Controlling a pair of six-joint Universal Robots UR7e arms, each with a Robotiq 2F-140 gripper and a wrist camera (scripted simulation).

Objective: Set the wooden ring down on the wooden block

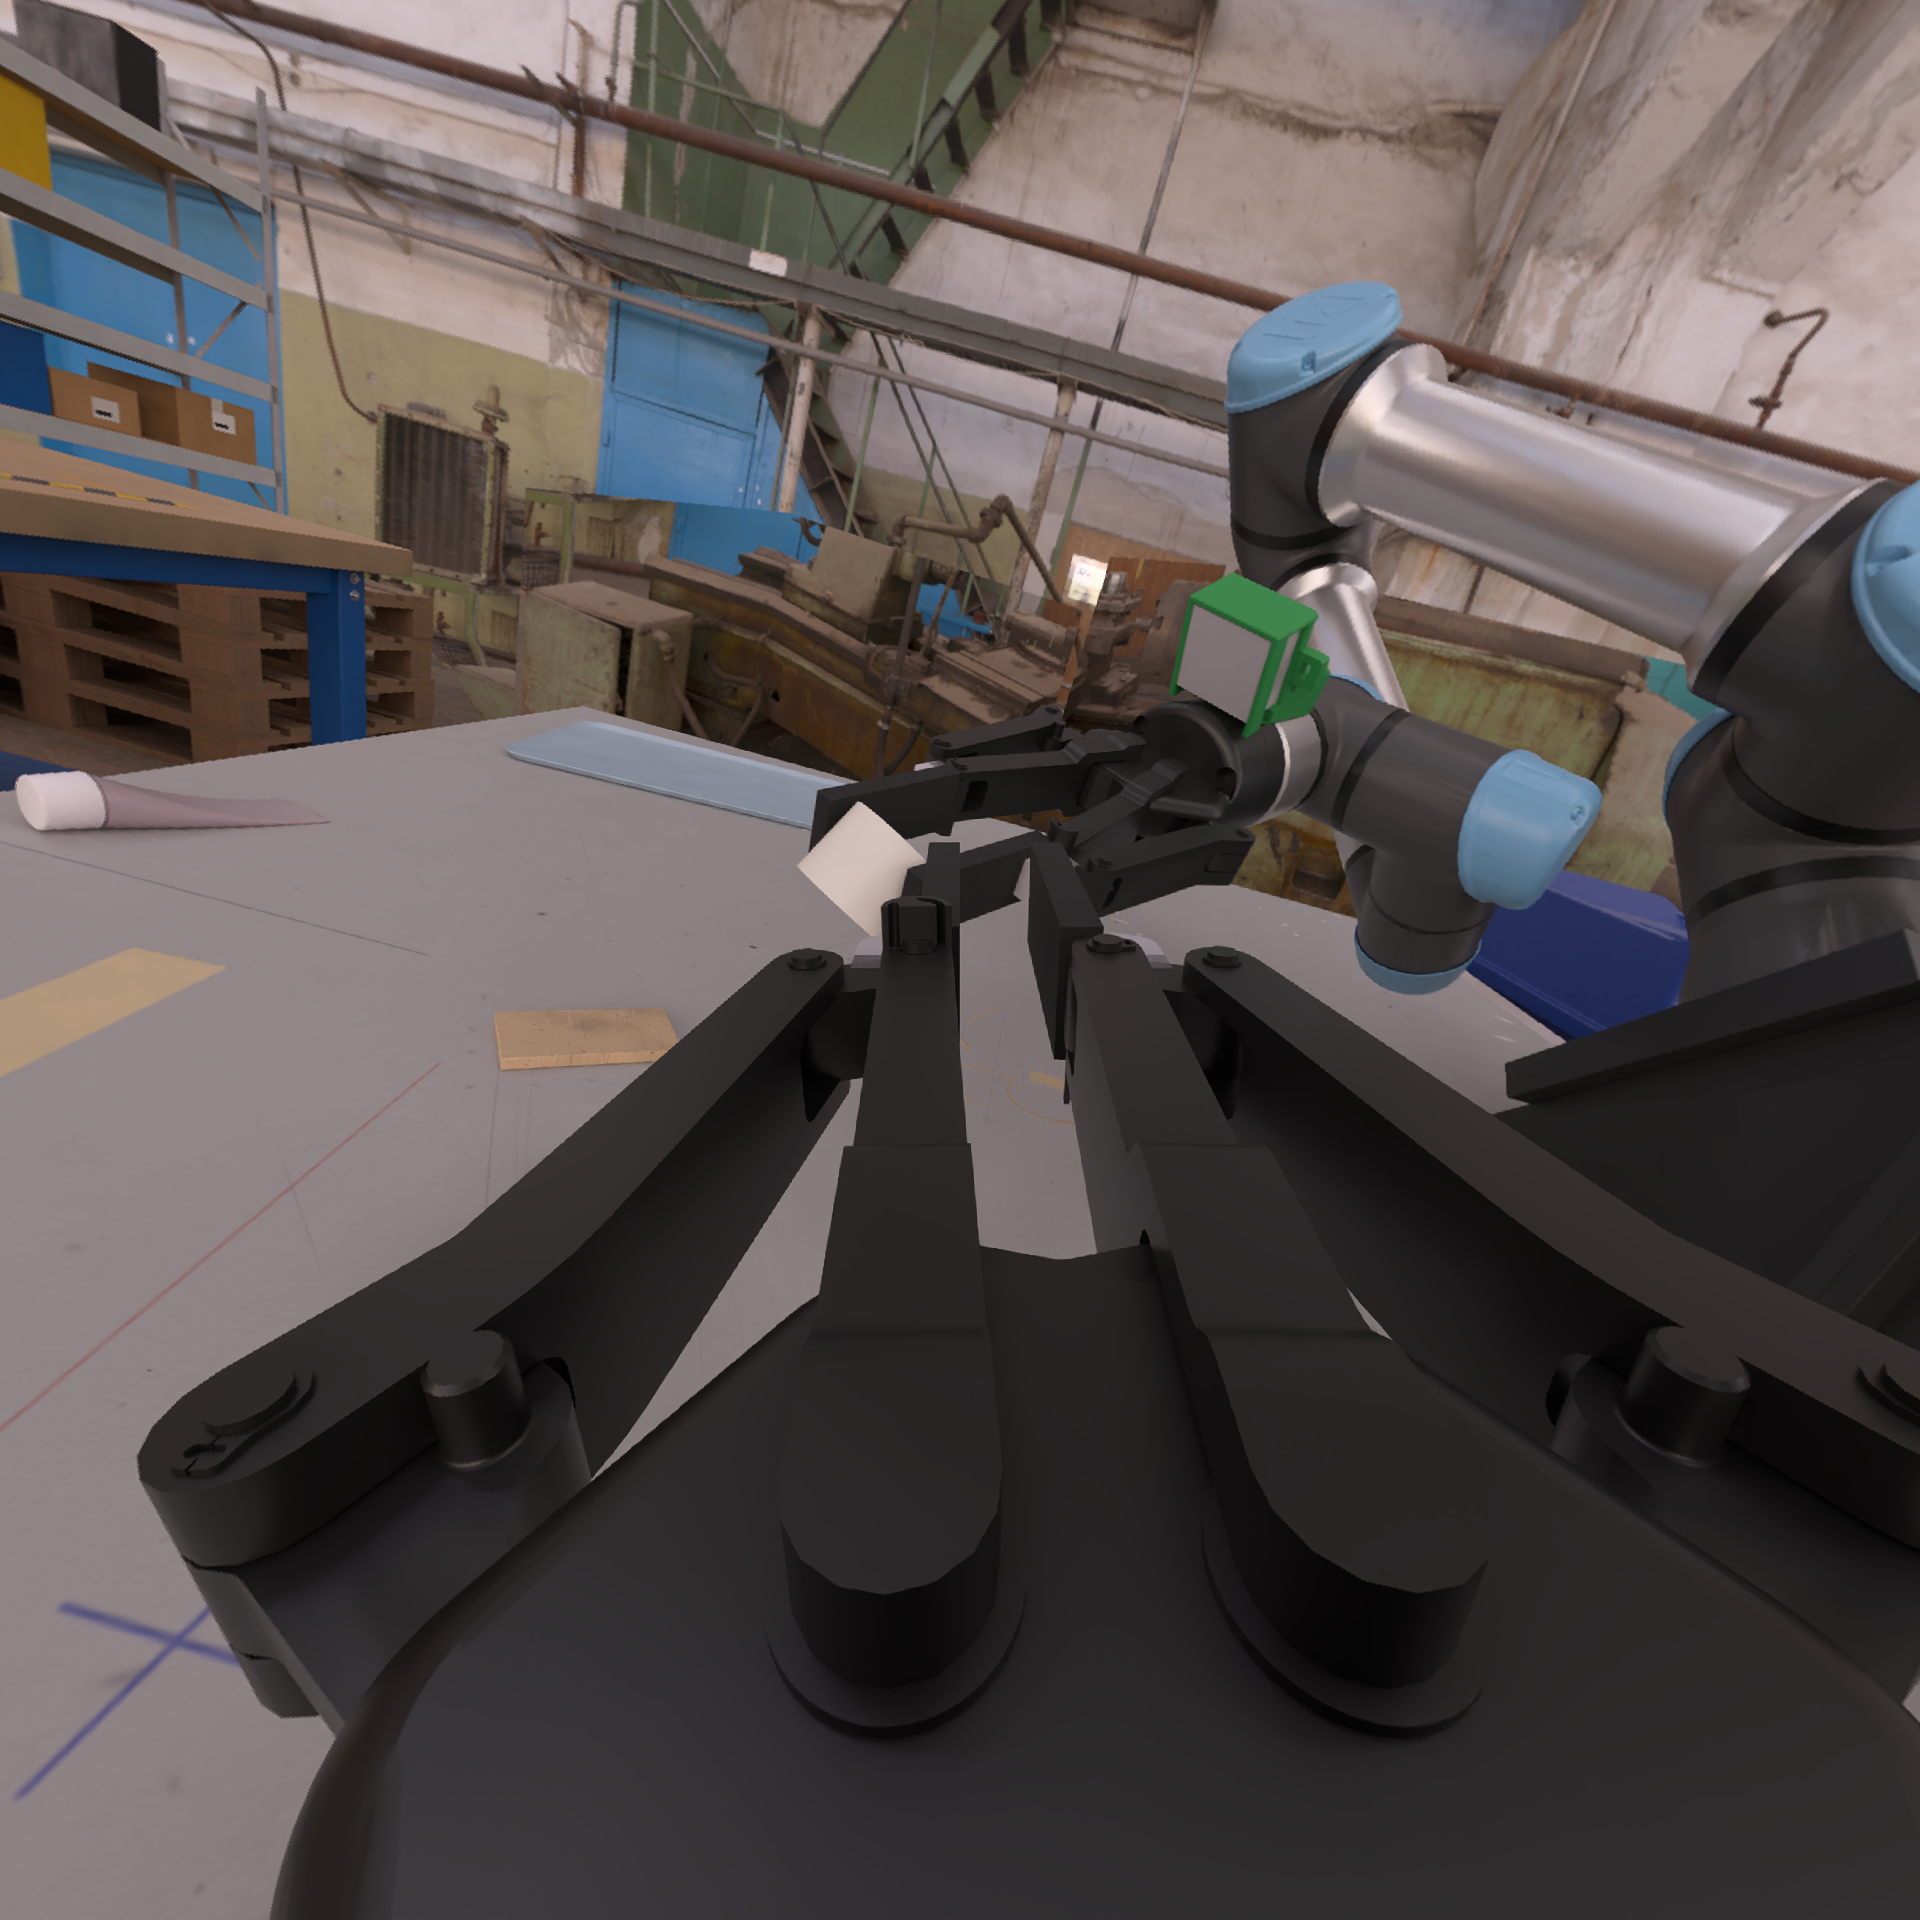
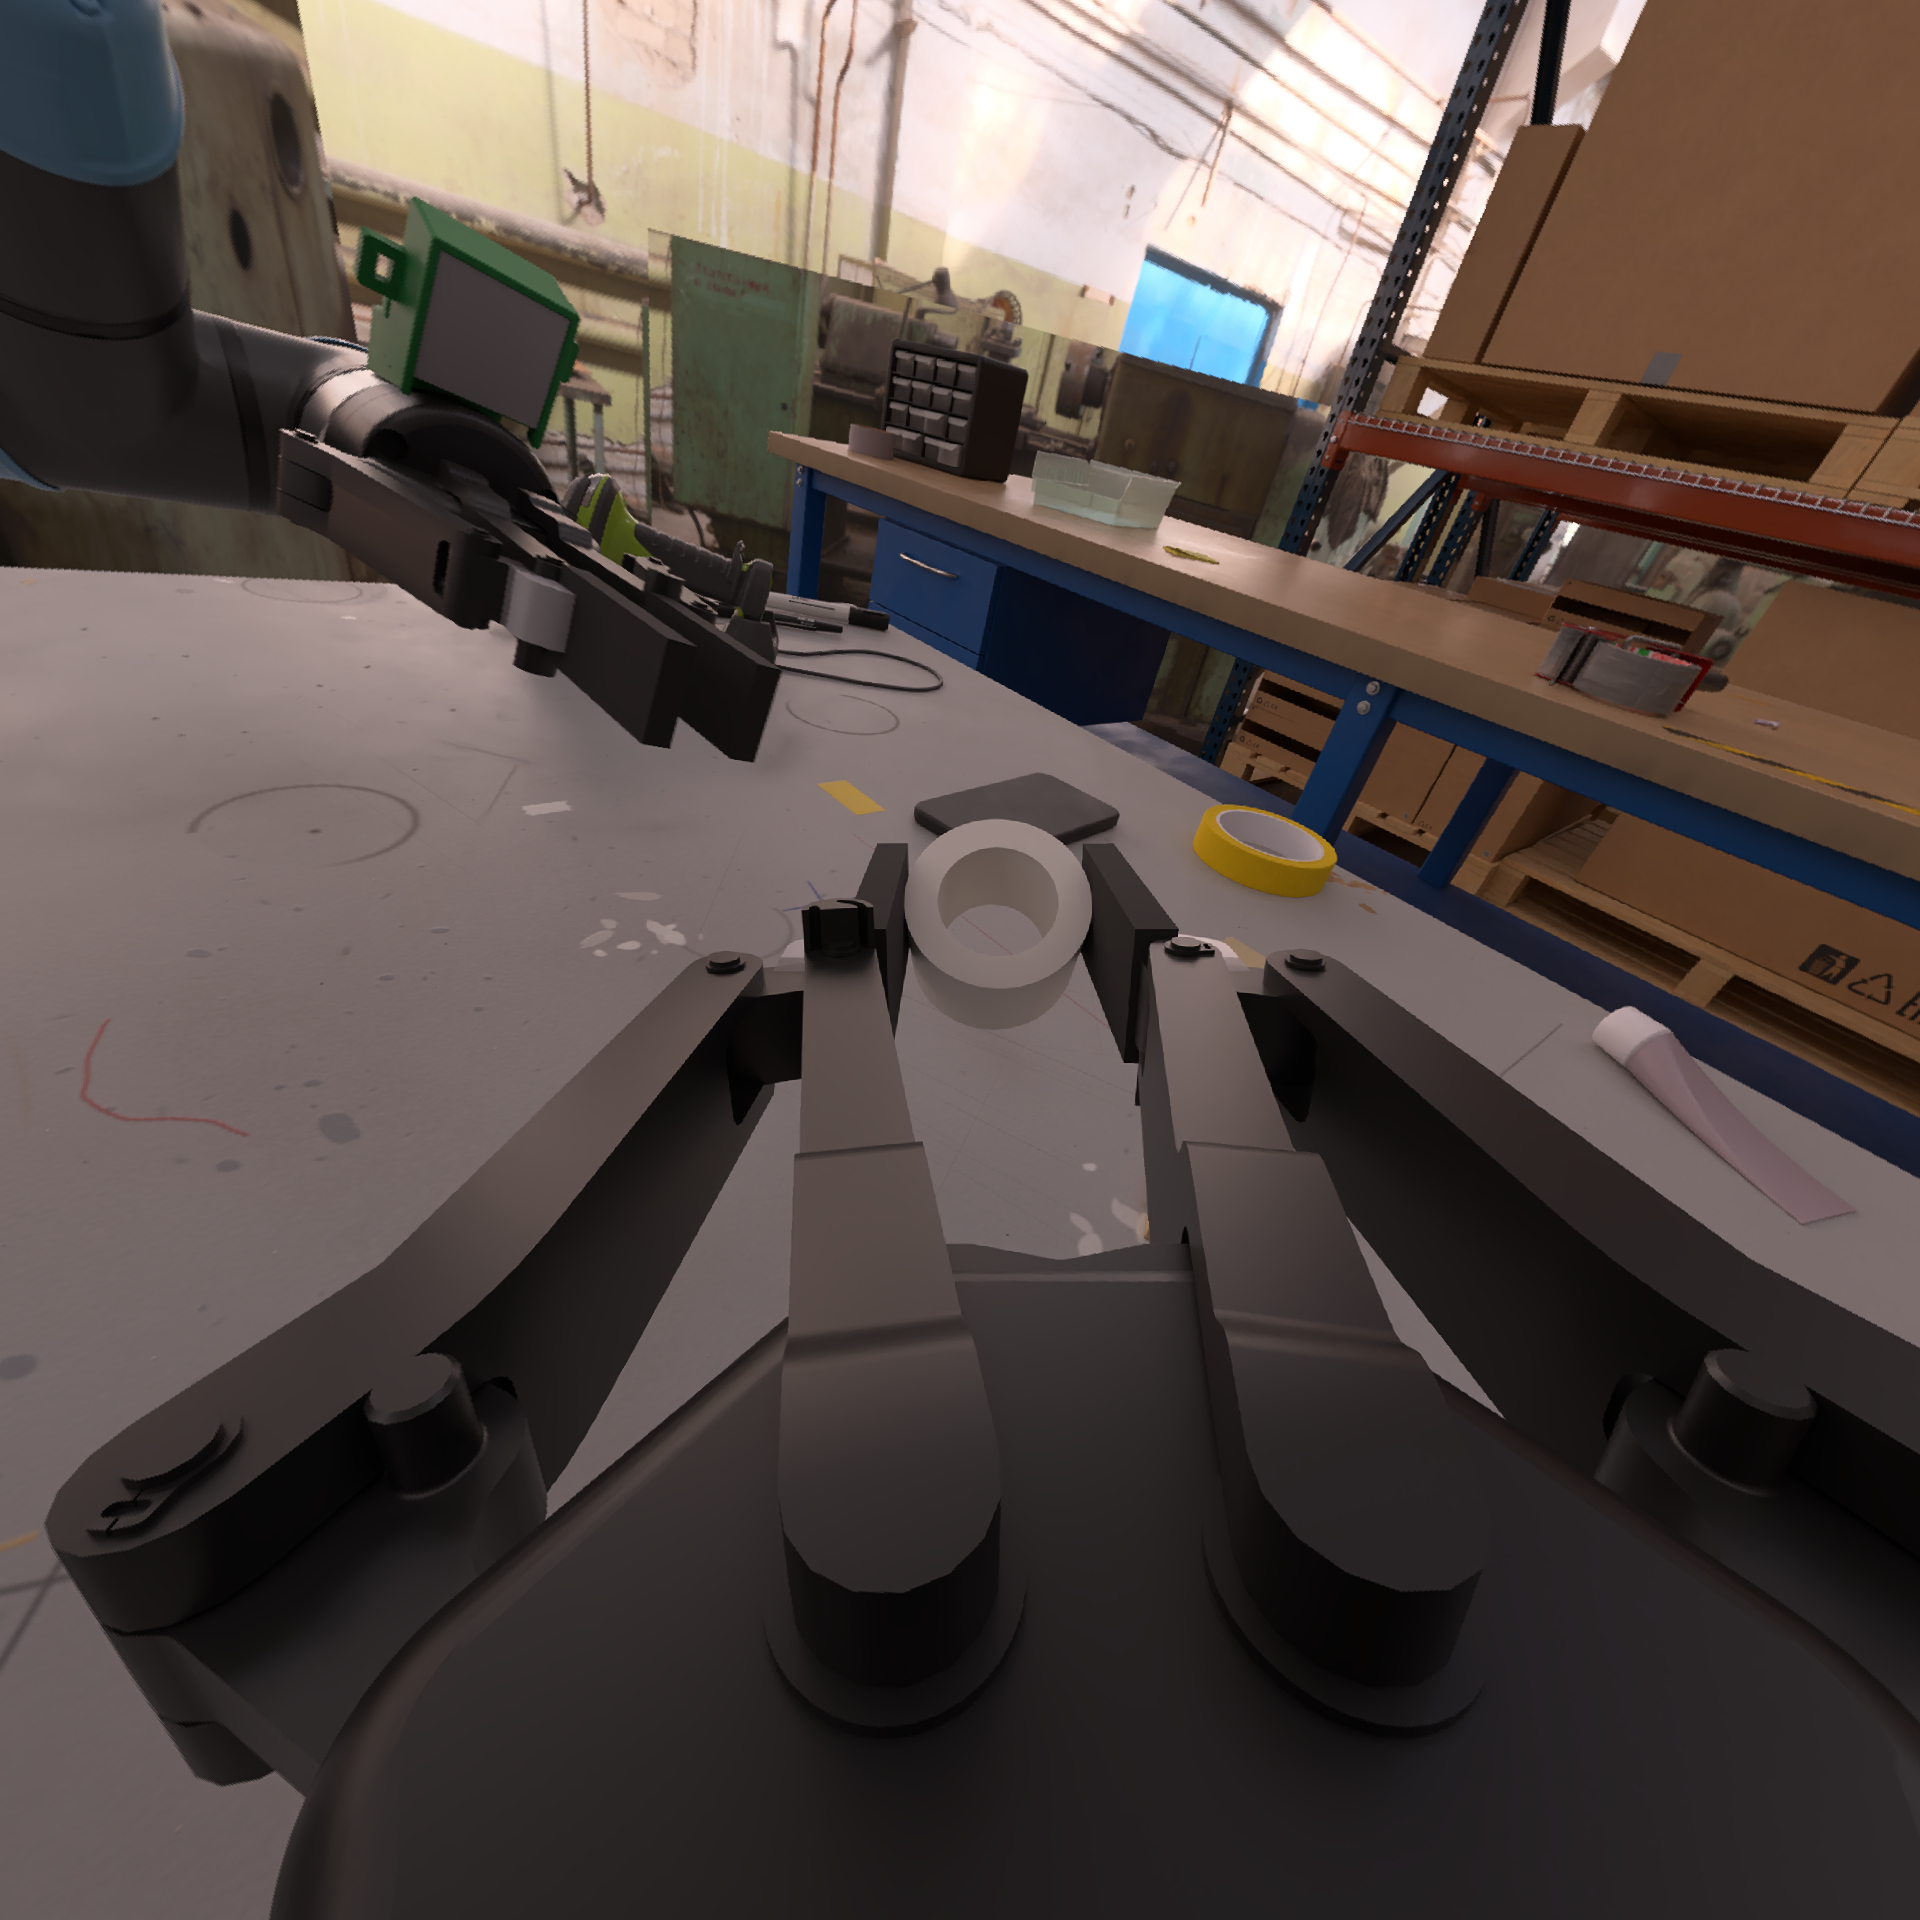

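Right claw [image 2: 997, 914] grips pale ring [image 2: 1000, 902] | left claw [image 1: 987, 925] partly open, empty | block [image 1: 585, 1037] only left view

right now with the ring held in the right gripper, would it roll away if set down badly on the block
Probably, if it lands on its curved side: the ring is round and smooth. Laid flat on an end face it should sit stable. It looks rigid, since the right gripper pinches it without visible deformation. The wooden block is thin and flat, so it gives no lip to stop a roll.

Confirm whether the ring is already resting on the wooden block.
No. The ring is held between the right gripper fingers above the table, while the wooden block lies bare.
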